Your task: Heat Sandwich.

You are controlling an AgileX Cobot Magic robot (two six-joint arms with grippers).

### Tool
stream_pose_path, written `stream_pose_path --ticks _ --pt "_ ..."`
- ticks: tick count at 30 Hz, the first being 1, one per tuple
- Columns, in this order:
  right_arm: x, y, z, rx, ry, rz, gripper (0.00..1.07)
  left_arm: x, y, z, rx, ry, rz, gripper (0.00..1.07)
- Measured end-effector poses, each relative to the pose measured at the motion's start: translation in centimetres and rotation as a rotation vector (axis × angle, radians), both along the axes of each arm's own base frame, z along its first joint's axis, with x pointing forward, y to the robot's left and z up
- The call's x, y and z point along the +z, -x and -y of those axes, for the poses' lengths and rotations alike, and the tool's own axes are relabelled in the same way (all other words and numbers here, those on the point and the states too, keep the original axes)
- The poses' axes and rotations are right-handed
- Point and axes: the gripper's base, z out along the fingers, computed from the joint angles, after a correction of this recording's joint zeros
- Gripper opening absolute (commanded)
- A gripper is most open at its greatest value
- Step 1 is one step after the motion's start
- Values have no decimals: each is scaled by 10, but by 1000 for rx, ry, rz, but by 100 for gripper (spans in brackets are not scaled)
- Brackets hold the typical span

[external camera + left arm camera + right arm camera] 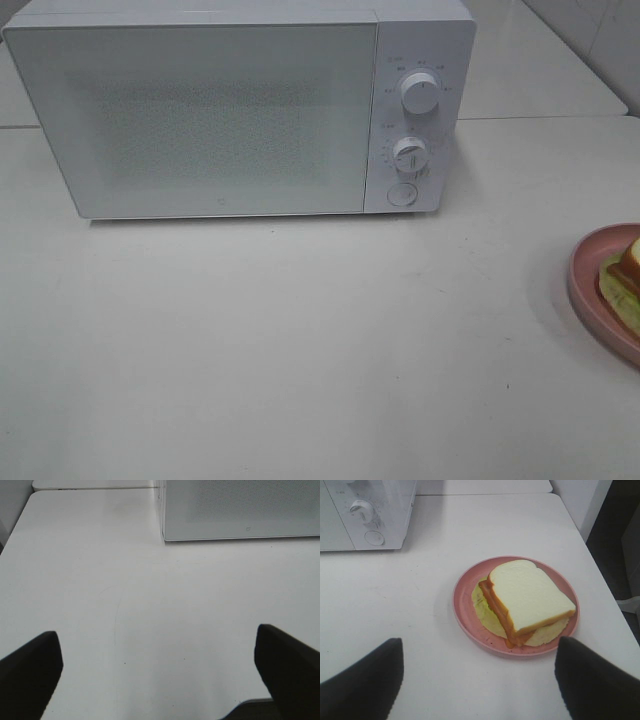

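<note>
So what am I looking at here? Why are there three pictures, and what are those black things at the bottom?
It is a robot with two arms, and three cameras. One camera looks down from high up: it sees a white microwave with its door shut, standing on a white table. The other two cameras ride on the robot's wrists. The black shapes are its fingers, like pincers. The left gripper is open over bare table. The right gripper is open too, and in front of it a sandwich lies on a pink plate. Neither gripper is holding anything.
</note>
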Motion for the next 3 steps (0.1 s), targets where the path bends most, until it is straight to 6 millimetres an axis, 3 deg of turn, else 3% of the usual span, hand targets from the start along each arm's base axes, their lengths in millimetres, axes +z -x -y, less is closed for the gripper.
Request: stream_pose_path --ticks 3 --pt "0 0 0 0 0 0 76 0 0 0 0 0 0 98"
